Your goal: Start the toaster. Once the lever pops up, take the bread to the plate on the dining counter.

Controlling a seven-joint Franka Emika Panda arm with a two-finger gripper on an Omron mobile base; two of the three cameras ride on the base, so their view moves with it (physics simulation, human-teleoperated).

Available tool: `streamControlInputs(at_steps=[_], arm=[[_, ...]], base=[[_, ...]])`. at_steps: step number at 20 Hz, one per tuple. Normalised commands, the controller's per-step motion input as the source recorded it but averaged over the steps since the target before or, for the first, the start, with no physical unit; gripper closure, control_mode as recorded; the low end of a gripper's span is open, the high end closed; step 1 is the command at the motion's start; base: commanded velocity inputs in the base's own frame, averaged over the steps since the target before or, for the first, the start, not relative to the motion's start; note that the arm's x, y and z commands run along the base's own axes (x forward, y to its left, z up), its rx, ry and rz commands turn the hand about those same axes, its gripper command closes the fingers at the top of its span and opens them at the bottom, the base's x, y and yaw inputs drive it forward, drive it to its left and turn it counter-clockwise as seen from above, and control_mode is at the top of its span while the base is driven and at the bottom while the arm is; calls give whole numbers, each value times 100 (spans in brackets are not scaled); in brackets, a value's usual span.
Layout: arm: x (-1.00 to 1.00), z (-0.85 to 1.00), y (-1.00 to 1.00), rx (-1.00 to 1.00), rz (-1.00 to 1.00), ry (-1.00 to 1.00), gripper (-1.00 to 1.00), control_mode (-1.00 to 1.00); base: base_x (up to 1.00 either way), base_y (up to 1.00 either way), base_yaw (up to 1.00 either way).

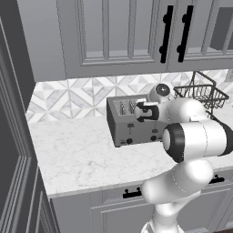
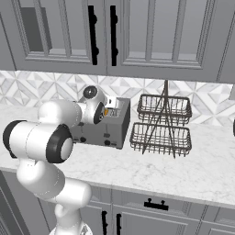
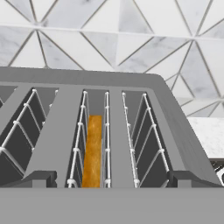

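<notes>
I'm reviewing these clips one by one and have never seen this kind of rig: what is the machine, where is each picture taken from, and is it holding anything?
It is a rendered white robot arm in a kitchen. Two pictures come from cameras behind it, left and right; the third looks along its hand. On the marble worktop stand a grey toaster and a two-tier wire basket. The hand view looks down into the toaster's slots, where the bread sits edge-on. The hand hovers over the toaster; whether its gripper is open, I cannot tell. It seems to hold nothing.
</notes>
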Motion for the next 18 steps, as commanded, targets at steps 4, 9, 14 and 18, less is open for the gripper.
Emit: streamControlInputs(at_steps=[4, 9, 14, 18], arm=[[0, 0, 0, 0, 0, 0, -100, -100], [0, 0, 0, 0, 0, 0, -100, -100], [0, 0, 0, 0, 0, 0, -100, -100], [0, 0, 0, 0, 0, 0, -100, -100]], base=[[0, 0, 0], [0, 0, 0], [0, 0, 0], [0, 0, 0]])
